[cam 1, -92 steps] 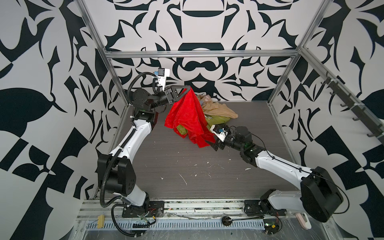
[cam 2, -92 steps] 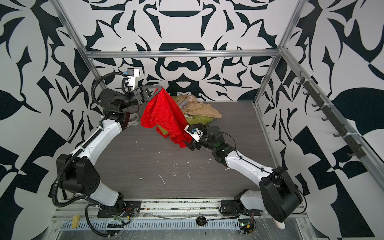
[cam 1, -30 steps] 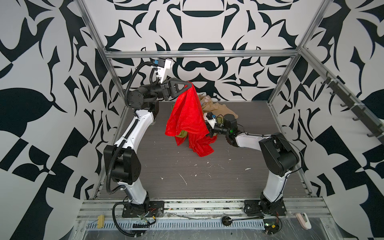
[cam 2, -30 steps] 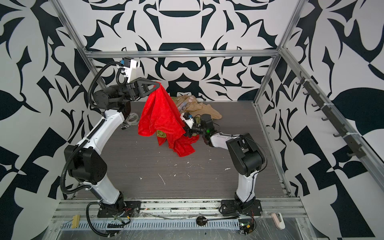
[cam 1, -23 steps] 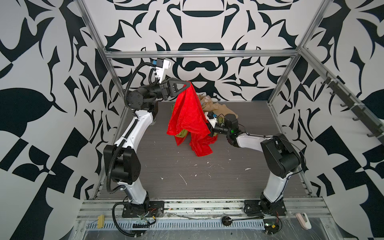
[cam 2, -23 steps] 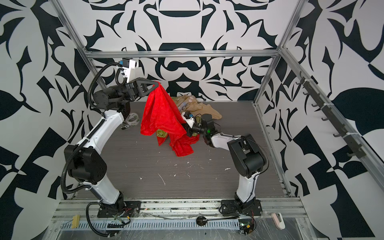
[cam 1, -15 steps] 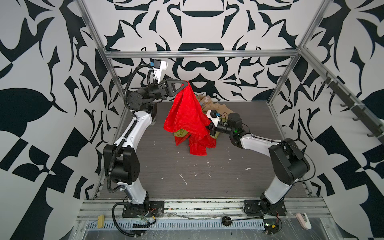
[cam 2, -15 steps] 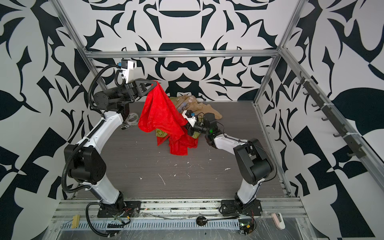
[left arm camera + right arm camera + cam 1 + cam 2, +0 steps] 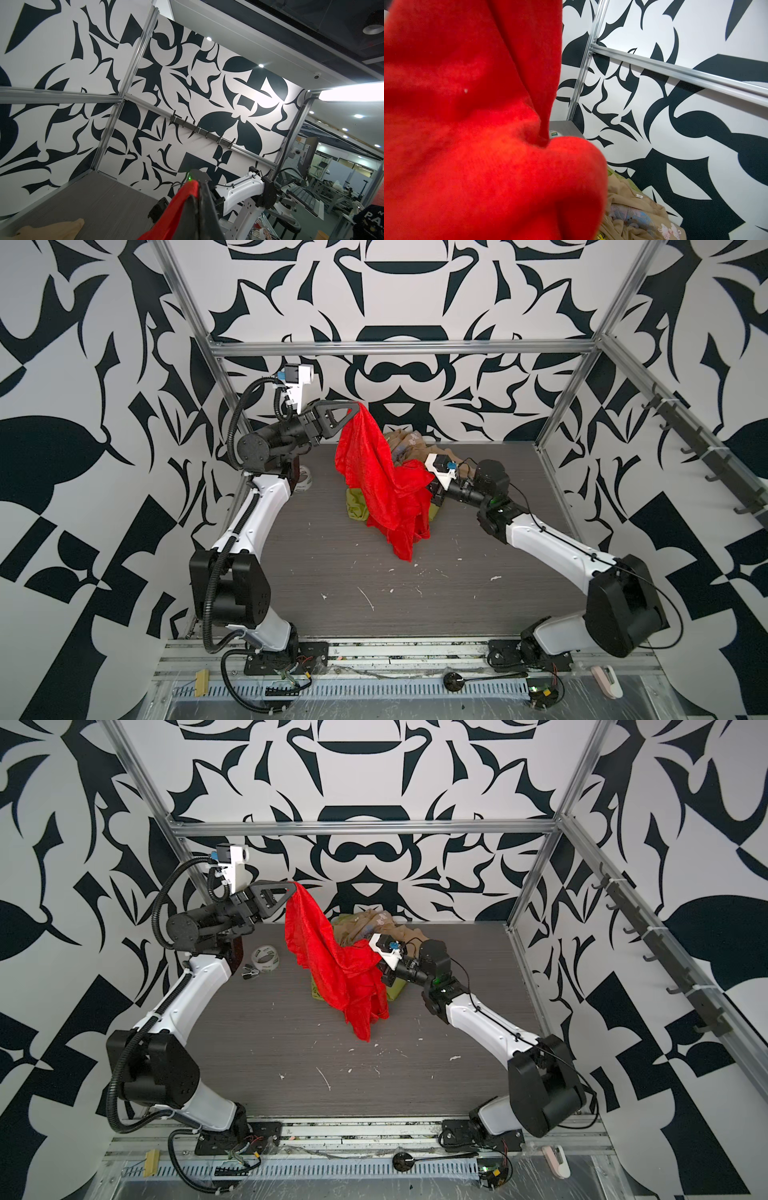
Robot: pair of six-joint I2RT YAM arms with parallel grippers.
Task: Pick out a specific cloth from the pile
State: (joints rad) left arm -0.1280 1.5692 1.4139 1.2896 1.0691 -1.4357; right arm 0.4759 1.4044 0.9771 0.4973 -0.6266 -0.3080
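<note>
Left gripper (image 9: 358,406), raised at far left: jaws pinching top corner of red cloth (image 9: 374,477). Cloth hangs over pile (image 9: 405,443), far middle. Right gripper (image 9: 432,493) buried in cloth fold: jaws closed, fingers hidden.

Both arms match: white shells on long links, chunky black joints, black base plates (image 9: 316,651) w/ loose wiring. Left arm (image 9: 266,506) has a ribbed black hose (image 9: 231,435), white wrist cam (image 9: 297,379) w/ blue plug, and left gripper (image 9: 356,405) is a black triangular frame. Right arm (image 9: 552,547): thin black cable (image 9: 561,537), green LED (image 9: 493,502).
</note>
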